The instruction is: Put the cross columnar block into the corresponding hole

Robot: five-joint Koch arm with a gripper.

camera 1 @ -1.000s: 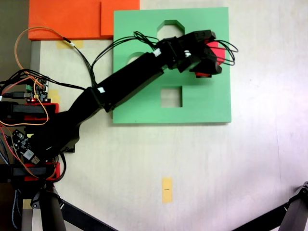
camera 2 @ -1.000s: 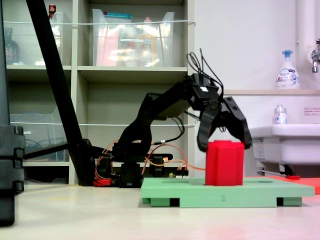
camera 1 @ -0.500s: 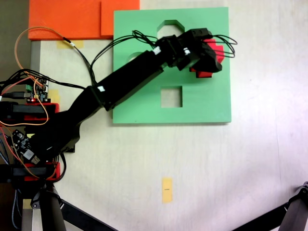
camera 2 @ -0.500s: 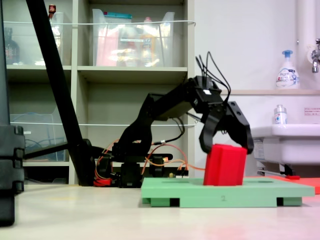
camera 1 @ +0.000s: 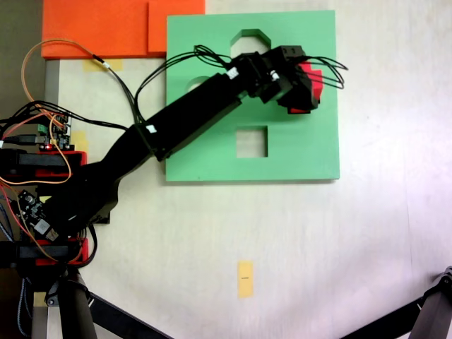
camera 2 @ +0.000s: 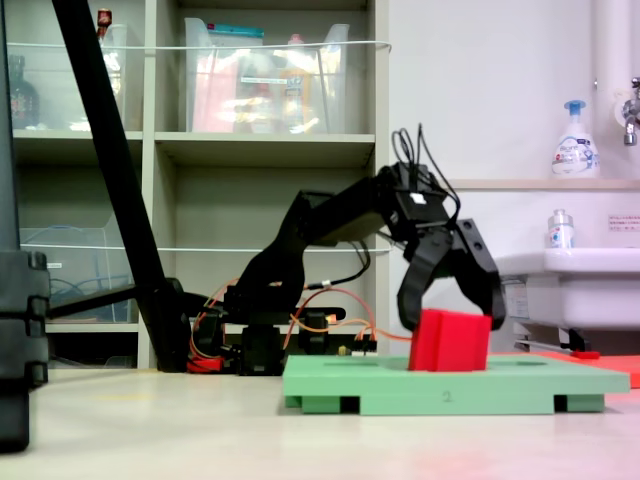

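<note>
The red cross columnar block (camera 2: 450, 342) stands partly sunk into the green foam board (camera 2: 520, 385), leaning slightly. In a fixed view from above, the block (camera 1: 316, 76) shows red at the board's (camera 1: 296, 152) right side, under the gripper. The corresponding hole is hidden beneath the block and gripper. My gripper (camera 2: 451, 320) is closed on the block, with its fingertips (camera 2: 404, 318) at the block's top corners. From above, the gripper (camera 1: 304, 86) covers most of the block.
The board also has an octagonal cutout (camera 1: 253, 37), a square cutout (camera 1: 251, 142) and a round one partly under the arm. Orange foam sheets (camera 1: 99, 28) lie at the top left. Electronics and wires (camera 1: 42, 138) sit at the left. A sink (camera 2: 560, 275) stands behind.
The block has dropped lower into the board, from standing tall to about half that height. The gripper has come down with it, jaws still gripping the block.
</note>
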